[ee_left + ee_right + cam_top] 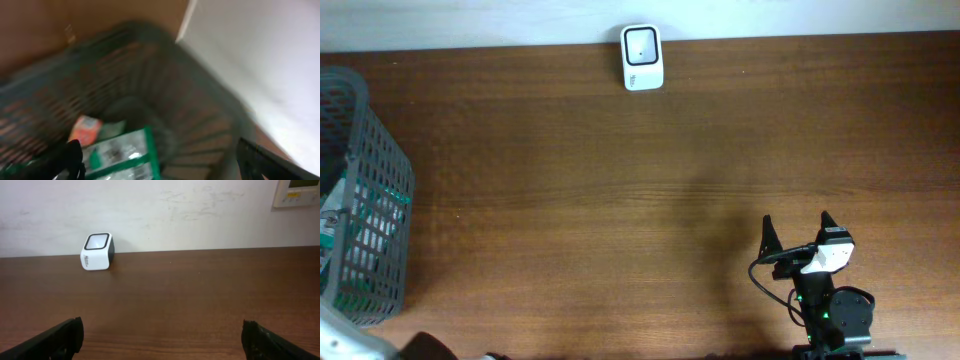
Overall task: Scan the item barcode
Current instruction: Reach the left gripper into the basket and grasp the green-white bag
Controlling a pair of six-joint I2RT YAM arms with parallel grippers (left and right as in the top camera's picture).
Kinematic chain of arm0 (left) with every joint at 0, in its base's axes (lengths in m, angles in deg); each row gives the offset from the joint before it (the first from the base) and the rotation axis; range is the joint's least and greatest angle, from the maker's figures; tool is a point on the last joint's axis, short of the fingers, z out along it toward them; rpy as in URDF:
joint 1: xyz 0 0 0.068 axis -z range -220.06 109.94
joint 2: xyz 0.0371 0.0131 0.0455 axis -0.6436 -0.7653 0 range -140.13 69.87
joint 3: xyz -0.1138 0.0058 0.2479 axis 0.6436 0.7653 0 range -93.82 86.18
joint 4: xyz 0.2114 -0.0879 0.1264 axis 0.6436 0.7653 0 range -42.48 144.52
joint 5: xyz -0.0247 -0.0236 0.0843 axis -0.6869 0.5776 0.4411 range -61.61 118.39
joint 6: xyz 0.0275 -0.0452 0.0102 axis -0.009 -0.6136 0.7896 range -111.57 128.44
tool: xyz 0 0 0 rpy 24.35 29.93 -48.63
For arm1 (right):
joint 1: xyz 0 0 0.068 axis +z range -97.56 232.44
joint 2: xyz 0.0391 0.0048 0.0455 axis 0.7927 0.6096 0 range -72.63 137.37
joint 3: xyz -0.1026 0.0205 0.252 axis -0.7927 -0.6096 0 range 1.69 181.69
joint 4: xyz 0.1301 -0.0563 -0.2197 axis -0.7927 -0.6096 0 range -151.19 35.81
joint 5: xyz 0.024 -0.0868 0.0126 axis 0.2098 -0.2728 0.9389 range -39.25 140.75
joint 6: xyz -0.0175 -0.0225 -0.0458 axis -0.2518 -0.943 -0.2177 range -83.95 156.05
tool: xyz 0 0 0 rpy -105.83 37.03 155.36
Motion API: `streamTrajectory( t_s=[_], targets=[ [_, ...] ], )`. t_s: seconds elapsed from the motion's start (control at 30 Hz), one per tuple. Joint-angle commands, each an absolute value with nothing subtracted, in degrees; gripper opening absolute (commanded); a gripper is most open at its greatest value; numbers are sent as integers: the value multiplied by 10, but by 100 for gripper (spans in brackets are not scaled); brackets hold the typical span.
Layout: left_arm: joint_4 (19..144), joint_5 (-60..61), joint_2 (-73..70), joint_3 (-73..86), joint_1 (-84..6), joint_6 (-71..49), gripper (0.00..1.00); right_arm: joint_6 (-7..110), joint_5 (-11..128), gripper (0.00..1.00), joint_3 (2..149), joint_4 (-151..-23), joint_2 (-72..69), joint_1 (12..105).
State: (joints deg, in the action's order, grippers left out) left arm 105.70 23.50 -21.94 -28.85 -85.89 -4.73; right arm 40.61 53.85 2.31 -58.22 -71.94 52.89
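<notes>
The white barcode scanner [642, 57] with a dark window stands at the table's far edge; the right wrist view shows the scanner [96, 251] far ahead on the left. The left wrist view is blurred and looks down into the grey mesh basket [165, 75]. A green-and-white packet [122, 155] and an orange packet [85, 129] lie on its floor. My left gripper [160, 162] hangs open above them, holding nothing. My right gripper [798, 228] hovers open and empty near the front edge, right of centre.
The basket [365, 190] stands at the table's left edge, with items showing through its mesh. A white wall runs behind the table, with a beige panel [295, 192] at its upper right. Brown tabletop [620, 200] lies between the basket, the scanner and the right arm.
</notes>
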Motion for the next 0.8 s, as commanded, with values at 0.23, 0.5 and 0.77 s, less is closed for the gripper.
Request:
streamTrajectory(
  t_s=[0.23,0.5,0.77],
  targets=[
    [1031,361,-315,-169,-876,37,94,410,540,98,20,-585,-724,528],
    [963,322,-427,-148,-876,249,98,409,540,98,20,-585,-724,528],
    [944,217,-502,-148,-875,411,87,410,540,98,20,-585,-724,528]
  ],
)
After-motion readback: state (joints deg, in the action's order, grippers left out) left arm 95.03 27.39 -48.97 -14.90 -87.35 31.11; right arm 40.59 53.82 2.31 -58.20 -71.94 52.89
